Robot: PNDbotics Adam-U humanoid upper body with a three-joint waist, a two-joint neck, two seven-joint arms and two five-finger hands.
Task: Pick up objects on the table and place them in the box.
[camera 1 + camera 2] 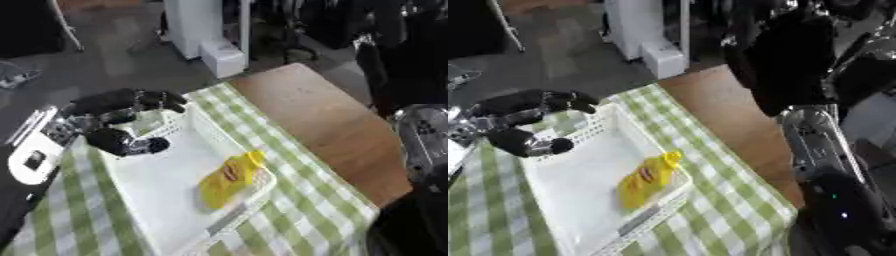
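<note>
Left hand (122, 120) above the far left corner of the white slotted box (166, 200), which lies on the green-and-white checked cloth (306, 200) of the wooden table (324, 110). The fingers are curled above and the thumb below, and the pale slotted wall of the box shows in the gap between them; the hand is open and holds nothing. A yellow packet (229, 180) with a reddish mark already lies in the box, against the right-hand wall near its near end.

The step in hand appears to be a withdrawal: the hand sits over the box rim with nothing between its fingers. To do it well, draw the hand away from the box, clear of the slotted wall. Withdraw upward, not sideways, so the knuckles do not catch the rim and drag the box across the cloth.

The right arm (815, 145) is at the right edge; its hand shows, raised.
</note>
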